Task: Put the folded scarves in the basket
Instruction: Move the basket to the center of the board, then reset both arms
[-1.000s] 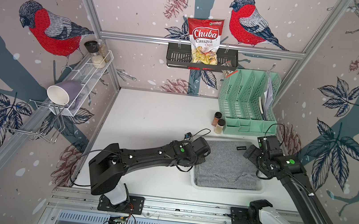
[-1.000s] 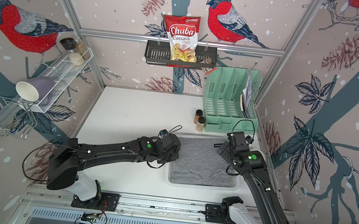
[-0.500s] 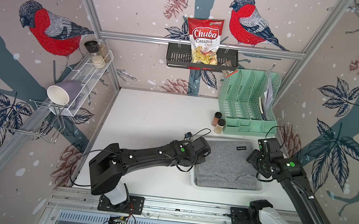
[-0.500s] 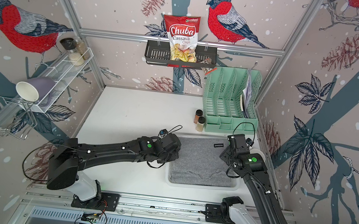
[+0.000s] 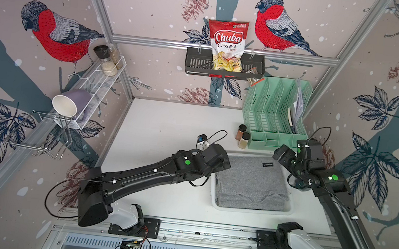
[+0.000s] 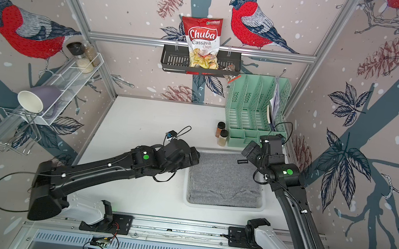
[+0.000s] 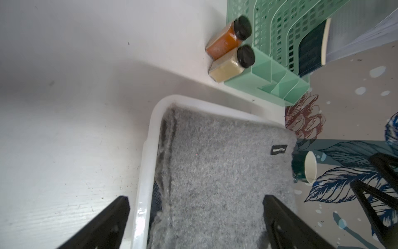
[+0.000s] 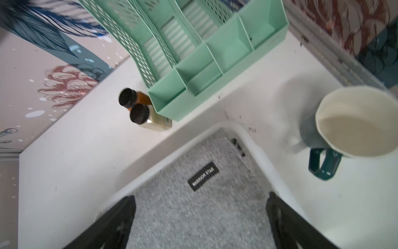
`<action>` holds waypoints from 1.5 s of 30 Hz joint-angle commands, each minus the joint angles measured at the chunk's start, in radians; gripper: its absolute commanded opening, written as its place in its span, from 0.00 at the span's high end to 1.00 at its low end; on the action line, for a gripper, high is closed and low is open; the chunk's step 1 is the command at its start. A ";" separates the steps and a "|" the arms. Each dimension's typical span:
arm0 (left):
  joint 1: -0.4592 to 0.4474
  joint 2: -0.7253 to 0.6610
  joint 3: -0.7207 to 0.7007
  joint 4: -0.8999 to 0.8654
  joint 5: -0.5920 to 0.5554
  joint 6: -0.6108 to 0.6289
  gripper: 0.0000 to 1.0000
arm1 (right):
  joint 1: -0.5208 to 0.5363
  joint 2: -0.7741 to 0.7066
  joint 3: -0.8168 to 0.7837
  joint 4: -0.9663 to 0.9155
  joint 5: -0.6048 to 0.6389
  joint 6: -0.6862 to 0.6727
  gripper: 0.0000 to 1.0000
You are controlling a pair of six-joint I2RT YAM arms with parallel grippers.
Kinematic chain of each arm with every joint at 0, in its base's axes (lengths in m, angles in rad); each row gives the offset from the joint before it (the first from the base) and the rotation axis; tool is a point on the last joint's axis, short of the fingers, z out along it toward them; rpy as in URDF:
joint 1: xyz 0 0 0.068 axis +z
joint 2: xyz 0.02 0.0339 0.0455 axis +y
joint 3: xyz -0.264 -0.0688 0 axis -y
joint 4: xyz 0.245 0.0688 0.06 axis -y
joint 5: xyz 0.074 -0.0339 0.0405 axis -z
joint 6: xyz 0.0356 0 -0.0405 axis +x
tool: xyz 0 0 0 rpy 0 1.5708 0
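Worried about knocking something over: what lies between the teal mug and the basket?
Only bare table, with a few dark specks, lies between the teal mug and the basket; the right wrist view shows it.

Robot lab booth: aluminium frame, bird-print panels, bolted base rail.

The scarf is seen as fuzzy grey cloth, the basket as smooth white plastic, the worktop as matt white.

"Chuba Cassava Chips" on red chip bag, "WARRIOR STAR" on black label of scarf
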 commanded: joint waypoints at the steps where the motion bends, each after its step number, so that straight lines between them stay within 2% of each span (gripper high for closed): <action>1: 0.072 -0.071 -0.020 -0.013 -0.051 0.086 0.02 | -0.029 0.046 0.038 0.045 0.136 -0.062 0.00; 4: 0.161 -0.131 -0.057 -0.035 -0.010 0.106 0.02 | -0.145 0.124 0.023 0.011 0.109 -0.068 0.00; 6: 0.202 -0.165 -0.086 -0.034 0.019 0.124 0.02 | -0.249 0.129 -0.047 0.053 0.003 -0.100 0.00; 7: 0.219 -0.178 -0.107 -0.023 0.043 0.132 0.02 | -0.304 0.117 -0.090 0.087 -0.068 -0.110 0.03; 14: 0.241 -0.200 -0.259 0.063 0.172 0.097 0.05 | -0.357 0.085 -0.270 0.166 -0.240 -0.059 0.11; 22: 0.241 -0.228 -0.282 0.064 0.162 0.086 0.07 | -0.360 0.104 -0.381 0.199 -0.360 -0.053 0.10; 25: 0.241 -0.227 -0.281 0.065 0.158 0.087 0.07 | -0.320 0.088 -0.391 0.214 -0.388 -0.031 0.14; 36: 0.254 -0.245 -0.284 0.025 0.116 0.077 0.07 | -0.004 0.071 -0.383 0.241 -0.335 0.185 0.16; 41: 0.289 -0.274 -0.282 -0.020 0.089 0.095 0.07 | 0.136 0.078 -0.381 0.296 -0.335 0.305 0.16; 45: 0.350 -0.306 -0.295 -0.043 0.093 0.110 0.03 | 0.207 0.108 -0.356 0.319 -0.325 0.331 0.13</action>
